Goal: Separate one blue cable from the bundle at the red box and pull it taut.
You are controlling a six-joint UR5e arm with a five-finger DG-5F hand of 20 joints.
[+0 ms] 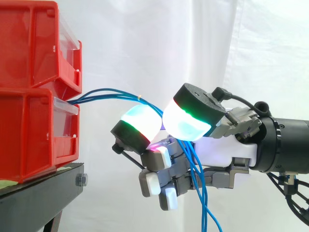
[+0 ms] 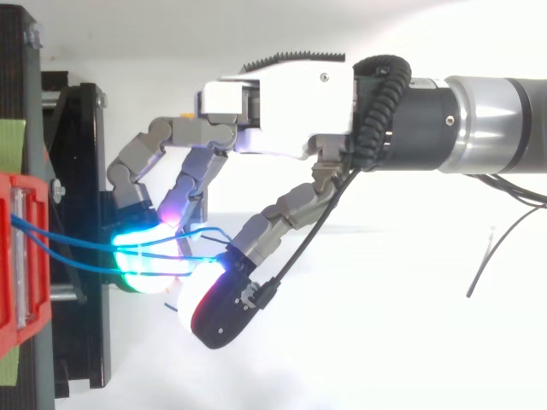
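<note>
Several thin blue cables (image 1: 111,93) leave the gap between two stacked red bins (image 1: 29,130) and arc to the right. They pass between two of my hand's big glowing pads (image 1: 140,121), then drop in front of the curled fingers toward the bottom edge. My hand (image 1: 227,145) comes in from the right, a little away from the bins, with fingers and thumb curled round the cables. In the top view the cables (image 2: 77,243) run from the red bin (image 2: 17,256) across the cyan-green pad (image 2: 141,260) to the thumb. I cannot tell whether one cable is apart from the others.
The bins stand on a black stand (image 1: 38,193) at the left, whose frame (image 2: 81,171) lies under my fingertips in the top view. A white curtain hangs behind. Open space lies to the right of the bins and below my hand.
</note>
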